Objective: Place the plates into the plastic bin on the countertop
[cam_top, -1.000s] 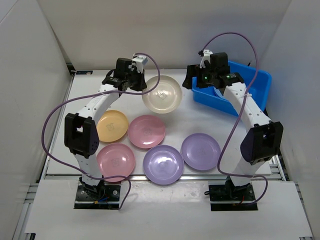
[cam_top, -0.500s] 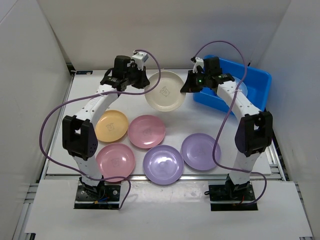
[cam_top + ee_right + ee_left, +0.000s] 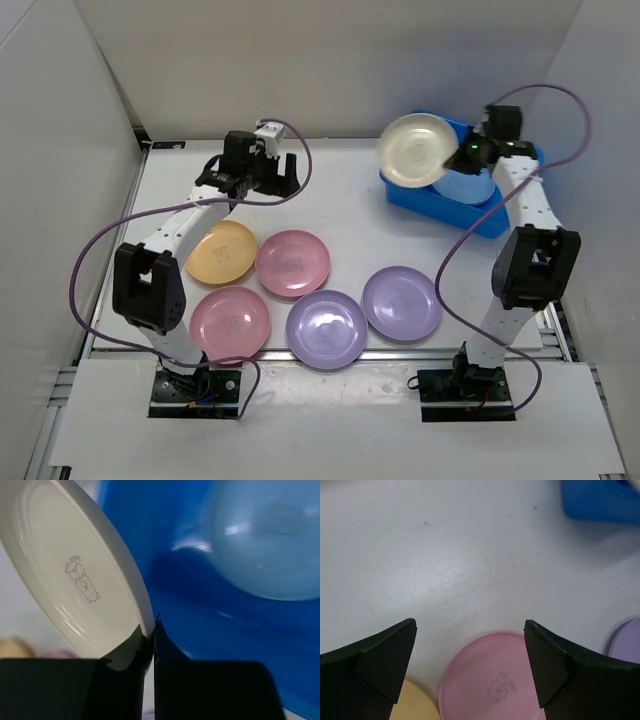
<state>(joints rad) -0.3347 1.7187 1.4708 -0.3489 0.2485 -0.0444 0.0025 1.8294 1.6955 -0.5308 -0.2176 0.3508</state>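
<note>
Bin: the blue plastic bin stands at the far right of the white counter. One light blue plate lies flat inside it.
Cream plate: this plate is in the air and strongly tilted, over the left end of the bin. It does not touch the counter.
Right claw: the right claw is closed narrow on the edge of the cream plate. In the right wrist view the rim sits pinched between the two black fingers, with the blue bin wall just behind.
Left claw: the left claw is wide and holds nothing. It hangs over bare counter in the far left part, well apart from the bin.
Plates on the counter: five lie flat and none overlaps another. The yellow-orange plate is beside a pink plate. In the near row are another pink plate, a purple plate and a second purple plate.
Left wrist view: the pink plate with a small centre mark shows low between the open fingers.
</note>
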